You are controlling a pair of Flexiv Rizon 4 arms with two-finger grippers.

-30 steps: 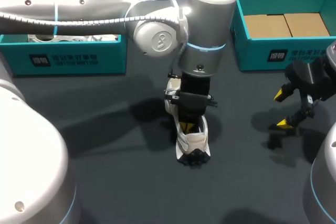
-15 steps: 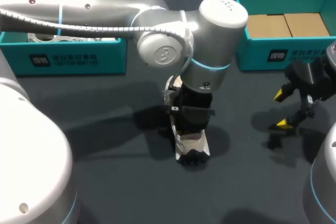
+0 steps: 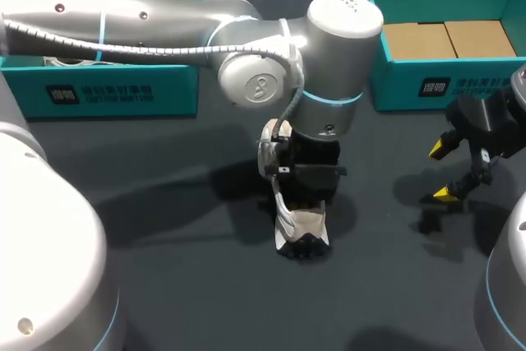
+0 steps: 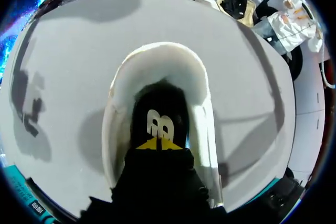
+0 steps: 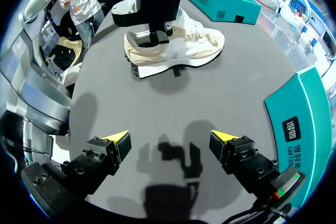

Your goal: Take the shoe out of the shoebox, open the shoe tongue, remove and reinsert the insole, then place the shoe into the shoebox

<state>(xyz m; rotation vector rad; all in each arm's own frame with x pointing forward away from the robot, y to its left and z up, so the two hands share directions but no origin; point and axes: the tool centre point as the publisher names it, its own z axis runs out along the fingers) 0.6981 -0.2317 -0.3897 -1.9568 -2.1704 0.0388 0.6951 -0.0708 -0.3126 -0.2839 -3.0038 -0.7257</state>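
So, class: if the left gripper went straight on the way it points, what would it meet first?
Most likely the dark insole inside the shoe: the left gripper points down into its opening, though how near is unclear.

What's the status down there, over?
Left gripper shut, tips inside the shoe. Right gripper open, off to the side. Shoe standing on the table. Nothing blocking.

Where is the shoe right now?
Head view: the shoe sits on the table, between the left teal box and the right teal box, with the left gripper inside it.
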